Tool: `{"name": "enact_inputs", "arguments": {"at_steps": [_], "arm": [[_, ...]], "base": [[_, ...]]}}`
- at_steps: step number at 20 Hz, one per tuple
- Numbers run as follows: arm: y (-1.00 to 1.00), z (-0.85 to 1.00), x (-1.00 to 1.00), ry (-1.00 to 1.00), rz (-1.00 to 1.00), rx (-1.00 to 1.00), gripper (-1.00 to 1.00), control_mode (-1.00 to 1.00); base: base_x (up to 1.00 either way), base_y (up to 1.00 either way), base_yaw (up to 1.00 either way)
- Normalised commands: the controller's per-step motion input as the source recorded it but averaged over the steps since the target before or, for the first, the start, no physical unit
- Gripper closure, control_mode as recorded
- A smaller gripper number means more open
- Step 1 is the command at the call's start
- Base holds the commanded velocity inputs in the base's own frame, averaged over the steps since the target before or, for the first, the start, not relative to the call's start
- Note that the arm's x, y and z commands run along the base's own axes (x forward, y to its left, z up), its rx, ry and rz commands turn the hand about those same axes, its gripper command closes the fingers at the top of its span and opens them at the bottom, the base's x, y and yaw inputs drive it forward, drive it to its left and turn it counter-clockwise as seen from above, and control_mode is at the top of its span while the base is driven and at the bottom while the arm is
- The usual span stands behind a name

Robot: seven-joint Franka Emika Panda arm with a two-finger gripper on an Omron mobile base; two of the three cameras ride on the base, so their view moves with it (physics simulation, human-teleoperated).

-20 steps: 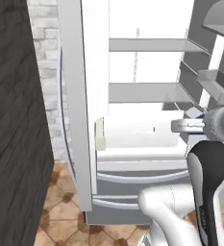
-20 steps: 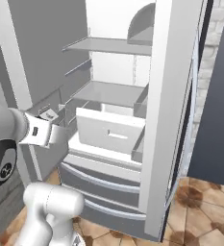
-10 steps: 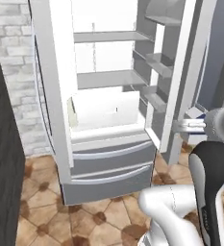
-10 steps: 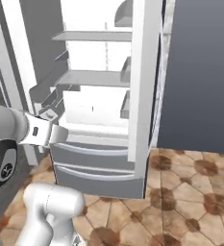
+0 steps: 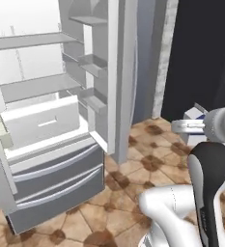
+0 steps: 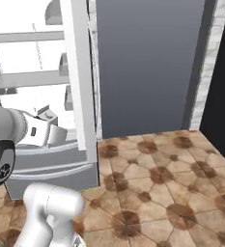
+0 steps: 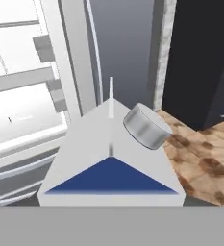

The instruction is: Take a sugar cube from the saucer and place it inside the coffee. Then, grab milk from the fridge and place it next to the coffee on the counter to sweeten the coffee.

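The two-finger gripper (image 5: 182, 126) is pinching the small white gabled milk carton with a blue band (image 7: 111, 149). Its fingertips are hidden behind the carton in the hand view, so the grip is judged from how the carton is sitting pressed close under the camera. The jaws are standing fairly wide apart, as that wide box would need.

The carton is out of the tall white-shelved fridge (image 5: 46, 120) and hanging off to its right, above the brown tiled floor (image 6: 157, 193). In the hand view its ridge is pointing away from the camera, with the round grey cap (image 7: 146, 126) sitting on the right slope.

The coming move is depending on where the counter is standing, and that cannot be told here. Beyond the fridge's light grey door (image 6: 143, 67) a tall black panel (image 5: 205, 58) is rising further right. The counter is probably lying further that way, so the base likely needs more turning away from the fridge.
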Motion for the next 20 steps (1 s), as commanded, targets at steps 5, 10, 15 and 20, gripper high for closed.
{"name": "enact_inputs", "arguments": {"at_steps": [5,10,15,20], "arm": [[0.0,0.0,0.0,0.0,0.0,0.0,1.0,1.0],[0.0,0.0,0.0,0.0,0.0,0.0,1.0,1.0],[0.0,0.0,0.0,0.0,0.0,0.0,1.0,1.0],[0.0,0.0,0.0,0.0,0.0,0.0,1.0,1.0]], "base": [[0.23,-0.93,-0.52],[0.46,-0.97,-0.51],[0.82,-0.84,-0.43],[1.0,-0.65,-0.37]]}}
